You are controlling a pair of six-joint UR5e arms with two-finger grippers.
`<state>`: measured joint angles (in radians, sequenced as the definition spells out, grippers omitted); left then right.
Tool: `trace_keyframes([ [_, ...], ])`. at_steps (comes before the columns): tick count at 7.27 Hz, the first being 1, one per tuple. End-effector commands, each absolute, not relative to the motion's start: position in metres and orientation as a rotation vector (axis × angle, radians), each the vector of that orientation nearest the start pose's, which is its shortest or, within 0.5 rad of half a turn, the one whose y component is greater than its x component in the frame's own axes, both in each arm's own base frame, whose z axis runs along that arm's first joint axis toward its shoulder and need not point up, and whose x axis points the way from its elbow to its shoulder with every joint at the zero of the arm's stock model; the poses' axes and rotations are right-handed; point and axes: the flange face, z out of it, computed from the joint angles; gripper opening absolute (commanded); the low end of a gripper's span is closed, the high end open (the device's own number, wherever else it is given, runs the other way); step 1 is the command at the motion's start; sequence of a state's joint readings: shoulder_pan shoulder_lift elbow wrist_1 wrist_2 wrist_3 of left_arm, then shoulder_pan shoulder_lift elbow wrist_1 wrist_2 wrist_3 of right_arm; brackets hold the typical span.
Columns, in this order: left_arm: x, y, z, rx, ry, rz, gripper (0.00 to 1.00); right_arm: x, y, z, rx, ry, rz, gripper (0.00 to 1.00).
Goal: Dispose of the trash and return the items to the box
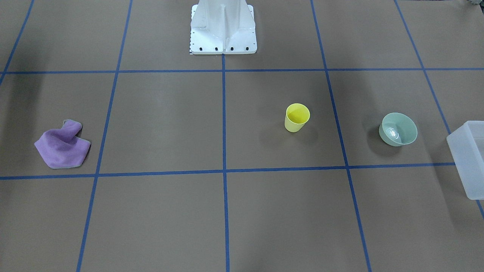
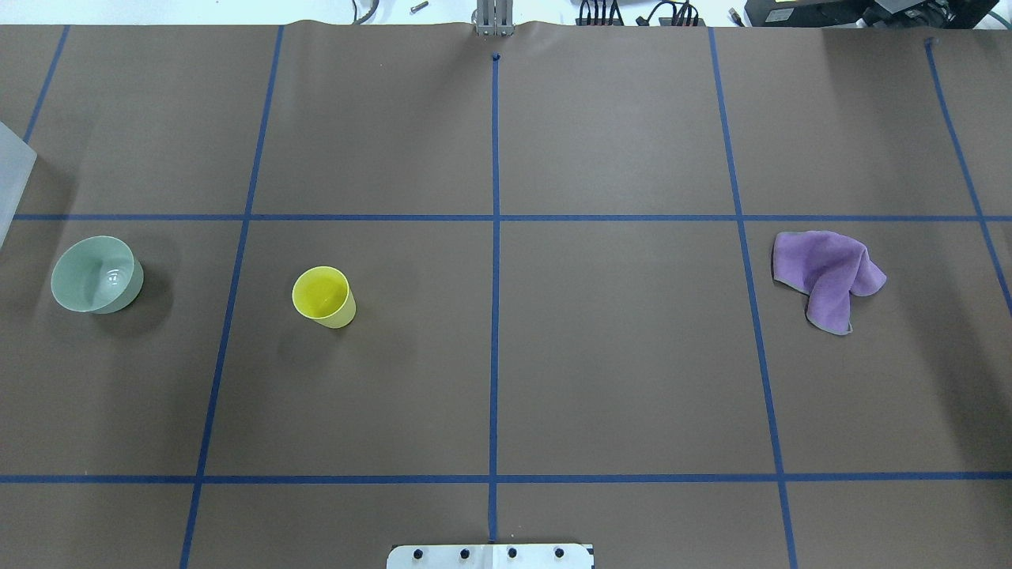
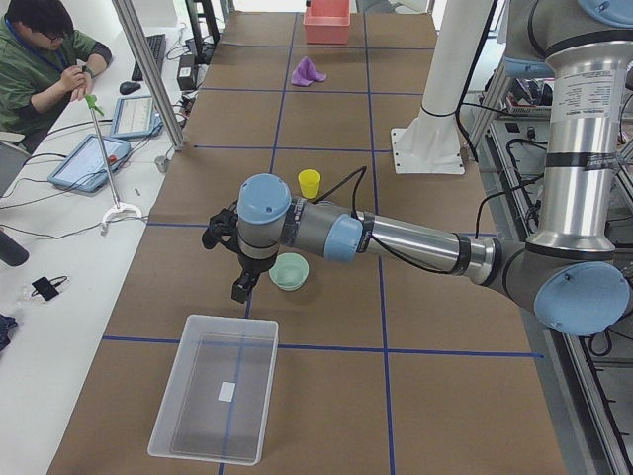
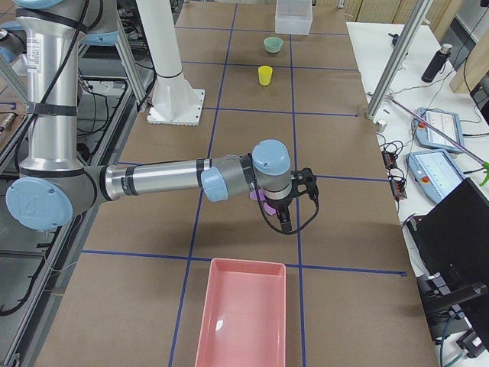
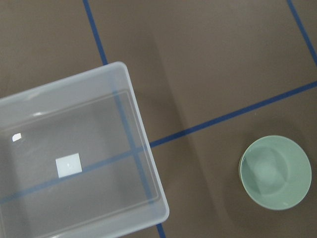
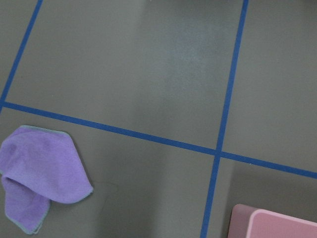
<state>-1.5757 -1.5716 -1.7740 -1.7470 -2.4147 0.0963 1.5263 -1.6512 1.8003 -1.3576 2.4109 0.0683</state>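
Nearest the left-end camera sits the box, upright, its long axis running along the table. My left gripper hangs above the table between the box and the bowl, close to both; I cannot tell its jaw opening from that view. My left wrist camera places the bowl to one side and the box to the other, apart from each other. The cup stands upright beyond the bowl. My right gripper hangs near the purple cloth and the pink bin; its jaws are open. Judgement: the bowl is my left arm's nearest item, and being round it offers no preferred grip axis.
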Motion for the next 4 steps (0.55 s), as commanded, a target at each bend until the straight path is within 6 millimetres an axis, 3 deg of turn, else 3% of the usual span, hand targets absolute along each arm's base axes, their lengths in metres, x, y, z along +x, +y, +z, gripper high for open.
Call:
trace_keyframes([
  [1,0.008,-0.497,0.535,0.359,0.870,0.217,0.99,0.037,-0.470,0.526,0.291,-0.884,-0.055,1.00],
  [2,0.043,-0.489,0.552,0.347,0.838,0.216,0.99,0.032,-0.468,0.513,0.279,-0.890,-0.025,1.00],
  [3,0.090,-0.486,0.566,0.284,0.854,0.182,0.99,0.026,-0.465,0.496,0.260,-0.843,-0.014,1.00],
  [4,0.115,-0.487,0.585,0.294,0.835,0.162,0.99,0.016,-0.459,0.470,0.235,-0.764,-0.018,1.00],
])
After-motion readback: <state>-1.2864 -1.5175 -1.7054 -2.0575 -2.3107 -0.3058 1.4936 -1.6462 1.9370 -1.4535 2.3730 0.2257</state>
